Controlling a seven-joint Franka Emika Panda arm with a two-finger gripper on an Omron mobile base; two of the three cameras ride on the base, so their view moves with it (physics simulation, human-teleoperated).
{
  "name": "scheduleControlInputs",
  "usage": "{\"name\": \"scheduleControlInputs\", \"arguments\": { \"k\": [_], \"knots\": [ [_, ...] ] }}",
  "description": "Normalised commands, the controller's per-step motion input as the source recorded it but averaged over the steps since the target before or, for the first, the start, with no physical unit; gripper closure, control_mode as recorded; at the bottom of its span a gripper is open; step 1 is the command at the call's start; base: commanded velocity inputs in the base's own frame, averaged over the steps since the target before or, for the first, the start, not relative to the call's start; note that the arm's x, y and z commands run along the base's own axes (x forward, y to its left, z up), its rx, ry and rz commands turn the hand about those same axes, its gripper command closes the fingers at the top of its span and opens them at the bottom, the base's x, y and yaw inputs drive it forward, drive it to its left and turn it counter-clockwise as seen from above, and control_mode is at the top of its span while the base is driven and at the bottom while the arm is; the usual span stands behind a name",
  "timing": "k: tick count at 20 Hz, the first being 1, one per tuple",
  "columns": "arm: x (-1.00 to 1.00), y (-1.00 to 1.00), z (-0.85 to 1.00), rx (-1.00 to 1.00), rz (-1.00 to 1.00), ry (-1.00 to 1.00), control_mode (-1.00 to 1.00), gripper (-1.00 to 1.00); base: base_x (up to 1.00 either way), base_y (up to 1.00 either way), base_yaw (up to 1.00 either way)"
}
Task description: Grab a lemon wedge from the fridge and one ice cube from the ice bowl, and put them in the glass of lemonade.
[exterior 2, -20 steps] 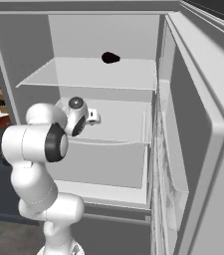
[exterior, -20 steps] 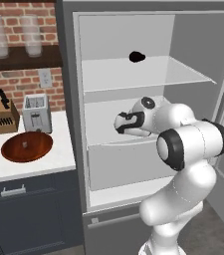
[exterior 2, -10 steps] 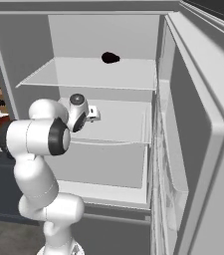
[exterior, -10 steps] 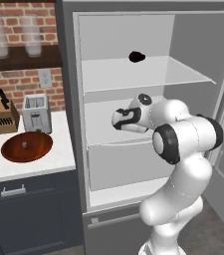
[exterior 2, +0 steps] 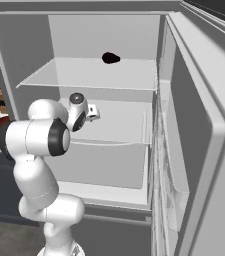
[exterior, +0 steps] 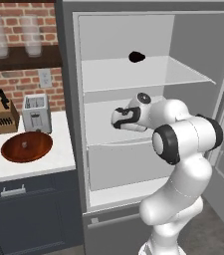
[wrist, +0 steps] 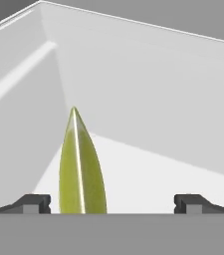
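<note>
Claw (wrist: 112, 203) spread wide, nothing held, reaching onto middle shelf of fridge (exterior: 68, 124). Lemon wedge (wrist: 81, 169) stands on edge between fingertips (wrist: 34, 203), nearer left tip than right. Judged step: edging toward wedge. Do well: shift claw left to centre wedge, advance slightly so pads cover its body, then pinch gently; thin slice likely to tip or slip. Ice bowl (exterior: 26, 147) on counter, well off to claw's left.

Yellow-green lemon wedge (wrist: 81, 169) with pale centre line; matte grey fridge (exterior: 69, 99), white inside; glossy reddish-brown ice bowl (exterior: 26, 146); red brick wall (exterior: 14, 82)
</note>
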Motion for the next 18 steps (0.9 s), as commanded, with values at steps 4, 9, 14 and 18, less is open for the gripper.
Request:
{"name": "scheduleControlInputs", "arguments": {
  "k": [4, 9, 14, 18],
  "knots": [
    [0.0, 0.0, 0.0, 0.0, 0.03, -0.06, -1.0, -1.0, 0.0, 0.0, 0.0],
    [0.0, 0.02, 0.0, -0.01, 0.04, -0.04, -1.0, -1.0, 0.0, 0.0, 0.0],
    [0.0, 0.0, 0.1, 0.0, 0.01, 0.0, -1.0, -1.0, 0.0, 0.0, 0.0],
    [0.07, 0.0, 0.06, 0.0, 0.0, 0.0, -1.0, -1.0, 0.0, 0.0, 0.0]
  ]
}}
